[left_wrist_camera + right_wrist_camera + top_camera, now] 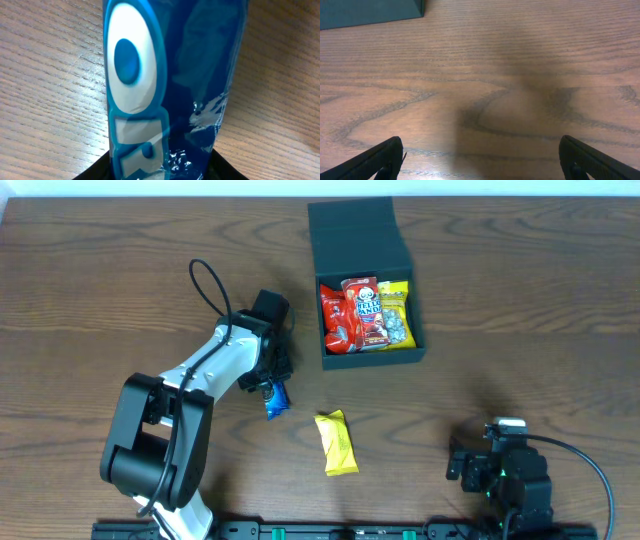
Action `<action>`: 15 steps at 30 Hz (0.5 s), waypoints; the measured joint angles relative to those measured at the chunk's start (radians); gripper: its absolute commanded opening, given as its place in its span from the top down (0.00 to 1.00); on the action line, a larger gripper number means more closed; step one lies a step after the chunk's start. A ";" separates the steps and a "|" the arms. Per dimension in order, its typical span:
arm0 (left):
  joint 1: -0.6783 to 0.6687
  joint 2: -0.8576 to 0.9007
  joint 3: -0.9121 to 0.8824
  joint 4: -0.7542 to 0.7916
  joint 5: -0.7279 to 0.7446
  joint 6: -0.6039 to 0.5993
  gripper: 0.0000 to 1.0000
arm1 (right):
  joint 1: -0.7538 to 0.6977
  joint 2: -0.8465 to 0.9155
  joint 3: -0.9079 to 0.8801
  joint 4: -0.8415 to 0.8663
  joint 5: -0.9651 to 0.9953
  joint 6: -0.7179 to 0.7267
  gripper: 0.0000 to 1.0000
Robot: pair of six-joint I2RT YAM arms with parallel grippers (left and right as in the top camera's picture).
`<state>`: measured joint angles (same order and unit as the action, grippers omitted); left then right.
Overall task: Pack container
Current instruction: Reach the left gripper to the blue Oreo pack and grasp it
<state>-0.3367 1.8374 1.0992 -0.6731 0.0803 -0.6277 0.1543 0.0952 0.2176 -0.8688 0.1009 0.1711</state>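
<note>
The dark green container [366, 250] stands open at the table's top centre, its lid flap folded back. It holds a red packet [337, 320], a red-and-white packet [365, 312] and a yellow packet [395, 315]. My left gripper [268, 385] is closing on a blue snack packet [277, 397], down and left of the container. The blue packet [165, 85] fills the left wrist view. A yellow packet [336, 443] lies on the table below the container. My right gripper [480, 160] is open and empty at the lower right.
The wooden table [520, 320] surrounds everything. The right arm's base [505, 475] sits at the lower right edge. A corner of the container [370, 12] shows at the top left of the right wrist view.
</note>
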 measured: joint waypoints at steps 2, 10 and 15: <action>0.000 0.000 0.000 0.000 0.000 0.005 0.64 | 0.000 0.000 0.000 0.000 0.000 0.000 0.01; 0.000 0.000 0.000 0.000 0.000 0.008 0.69 | 0.000 0.000 0.000 0.000 0.000 0.000 0.01; 0.000 0.000 0.001 -0.001 0.000 0.031 0.72 | 0.000 0.000 0.000 0.000 0.000 0.000 0.01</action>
<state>-0.3370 1.8374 1.1000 -0.6739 0.0799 -0.5972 0.1543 0.0952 0.2176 -0.8688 0.1009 0.1715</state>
